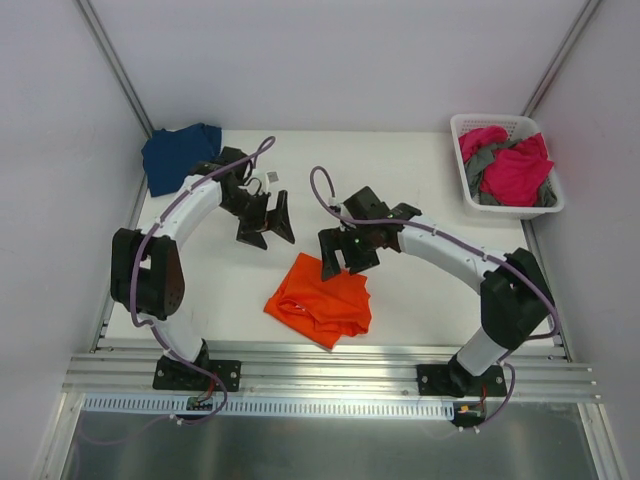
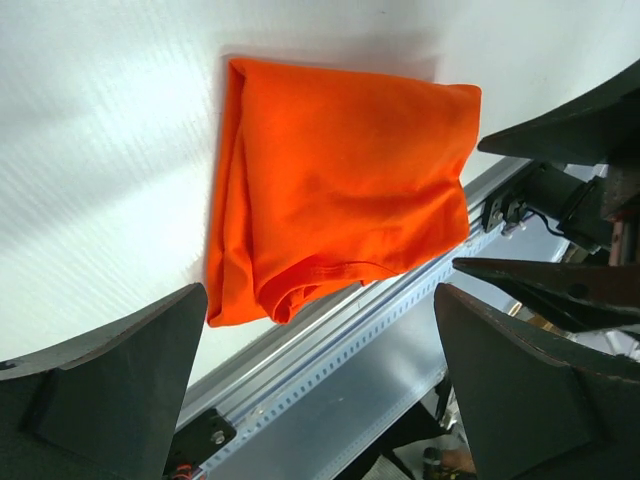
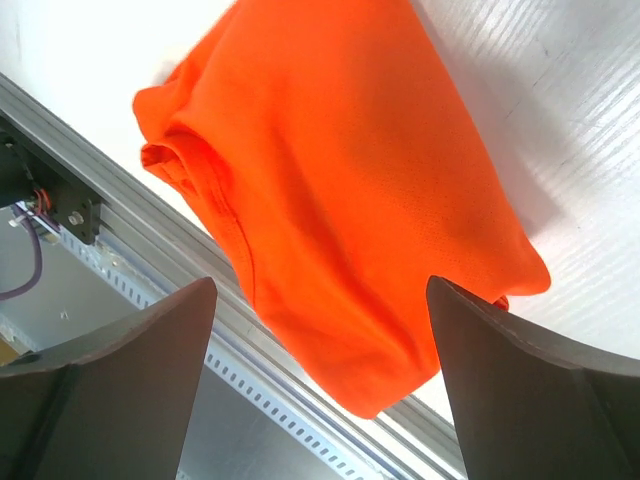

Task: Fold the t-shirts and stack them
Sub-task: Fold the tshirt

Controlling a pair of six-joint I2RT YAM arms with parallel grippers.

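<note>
A folded bright orange t-shirt (image 1: 320,299) (image 2: 340,180) (image 3: 340,190) lies near the front edge of the white table, one corner reaching over the rail. My left gripper (image 1: 266,221) (image 2: 320,385) hovers open behind and left of it, holding nothing. My right gripper (image 1: 343,254) (image 3: 320,385) hangs open just above the shirt's far edge, also empty. A navy blue t-shirt (image 1: 180,155) lies folded at the table's far left corner. Magenta pink (image 1: 515,172) and grey (image 1: 482,160) t-shirts are heaped in the basket.
A white slotted plastic basket (image 1: 470,190) stands at the far right of the table (image 1: 420,180). An aluminium rail (image 1: 330,375) runs along the front edge by the arm bases. White walls close in the left, right and back sides.
</note>
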